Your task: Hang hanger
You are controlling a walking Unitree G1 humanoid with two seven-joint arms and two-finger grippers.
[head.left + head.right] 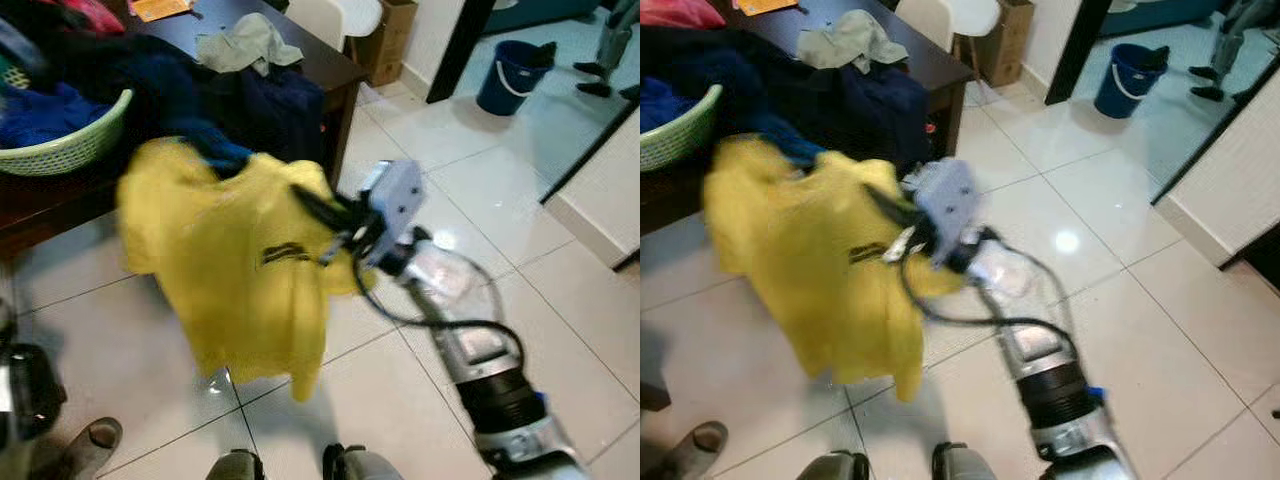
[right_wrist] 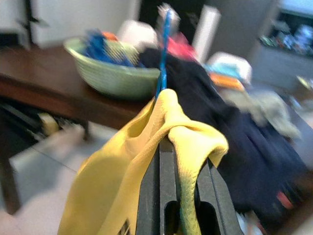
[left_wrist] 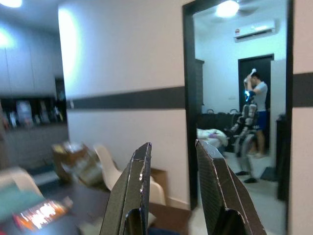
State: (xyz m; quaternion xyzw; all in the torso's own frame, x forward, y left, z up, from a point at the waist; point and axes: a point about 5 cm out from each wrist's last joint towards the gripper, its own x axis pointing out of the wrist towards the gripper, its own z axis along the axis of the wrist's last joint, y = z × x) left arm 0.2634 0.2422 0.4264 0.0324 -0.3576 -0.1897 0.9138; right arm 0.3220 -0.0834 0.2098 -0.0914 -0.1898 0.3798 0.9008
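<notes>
Right gripper point(image 2: 178, 161) is clamped on the bunched shoulder of a yellow T-shirt point(image 1: 235, 265), which hangs over the pale tiled floor point(image 1: 480, 190); a blue hanger point(image 2: 163, 54) rises out of the fabric just past the fingertips. The shirt is soft, creased cloth with a small dark print on its chest, too blurred to read. At about 11 o'clock from it stands a dark wooden desk point(image 1: 320, 55) heaped with navy and other dark clothes, with a crumpled grey-green garment point(image 1: 245, 42) on top and a woven light-green basket point(image 1: 70, 145) of blue laundry at its near edge. A blue bucket point(image 1: 512, 75) stands at 2 o'clock beyond a dark doorway, and a cardboard box point(image 1: 390, 35) sits at 1 o'clock by a white chair. Left gripper point(image 3: 171, 191) is raised with its fingers apart, holding nothing, facing a white wall with a dark stripe and a doorway where a person point(image 3: 257, 105) stands in the far room.
</notes>
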